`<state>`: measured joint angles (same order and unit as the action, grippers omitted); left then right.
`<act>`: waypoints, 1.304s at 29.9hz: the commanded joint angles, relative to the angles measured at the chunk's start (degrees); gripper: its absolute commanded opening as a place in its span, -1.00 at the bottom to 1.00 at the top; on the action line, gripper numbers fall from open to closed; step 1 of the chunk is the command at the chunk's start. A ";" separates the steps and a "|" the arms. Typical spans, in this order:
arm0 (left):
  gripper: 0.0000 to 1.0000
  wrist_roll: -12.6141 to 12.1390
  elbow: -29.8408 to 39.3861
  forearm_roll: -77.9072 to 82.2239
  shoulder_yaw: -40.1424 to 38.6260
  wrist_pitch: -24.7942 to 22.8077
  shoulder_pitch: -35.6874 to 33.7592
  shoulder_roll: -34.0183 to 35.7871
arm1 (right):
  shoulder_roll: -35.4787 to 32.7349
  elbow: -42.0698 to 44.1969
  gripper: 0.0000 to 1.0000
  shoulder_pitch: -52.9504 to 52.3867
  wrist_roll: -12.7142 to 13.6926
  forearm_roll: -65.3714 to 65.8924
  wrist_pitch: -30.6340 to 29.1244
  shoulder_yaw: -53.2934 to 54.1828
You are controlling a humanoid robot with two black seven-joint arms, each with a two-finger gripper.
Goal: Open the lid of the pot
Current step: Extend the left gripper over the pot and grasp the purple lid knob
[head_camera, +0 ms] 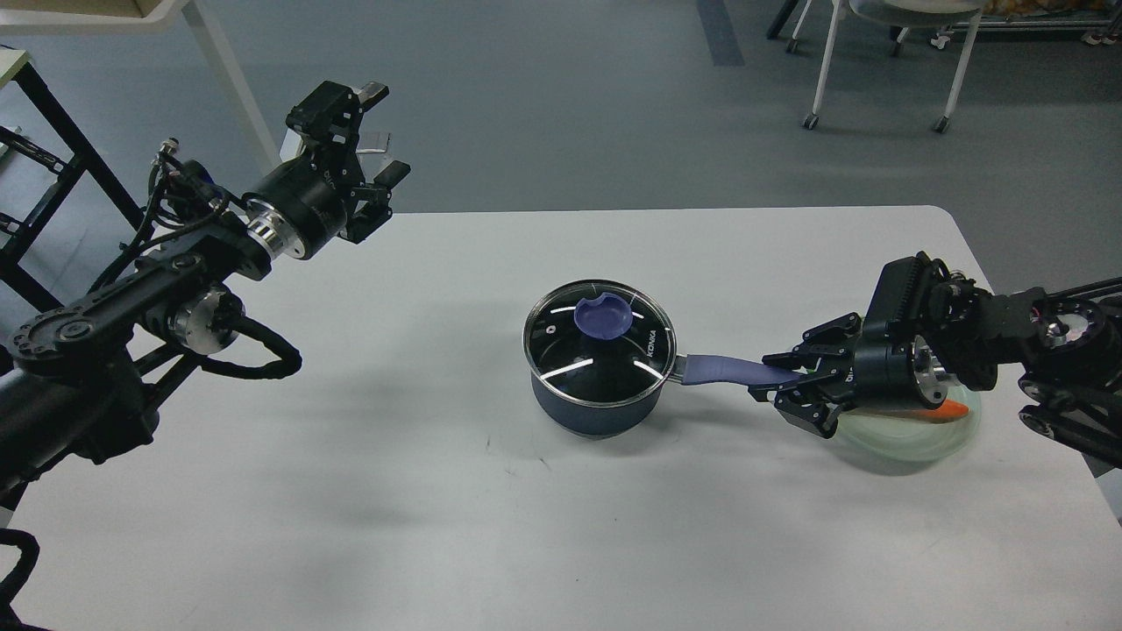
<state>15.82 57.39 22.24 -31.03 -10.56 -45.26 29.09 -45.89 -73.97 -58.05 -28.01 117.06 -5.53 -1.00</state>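
Note:
A dark blue pot (596,399) stands mid-table with its glass lid (600,343) on; the lid has a blue knob (603,314). The pot's blue handle (727,370) points right. My right gripper (771,377) reaches in from the right, and its fingers are closed around the handle's end. My left gripper (386,131) is open and empty, raised at the far left above the table's back edge, well away from the pot.
A pale green plate (912,438) lies under my right wrist and holds a carrot (954,409) that is mostly hidden by it. A black frame (53,131) stands off the table's left side. White chair legs (824,79) stand on the floor at the back right.

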 commanded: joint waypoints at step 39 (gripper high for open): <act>0.92 -0.70 15.82 90.17 22.76 17.51 -6.68 -2.02 | -0.95 -4.69 -0.62 -1.63 0.01 -0.43 -0.54 -0.67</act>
<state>15.35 74.06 110.26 -9.94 6.66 -51.18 27.63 -46.88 -78.66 -59.96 -28.00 116.58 -6.06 -1.58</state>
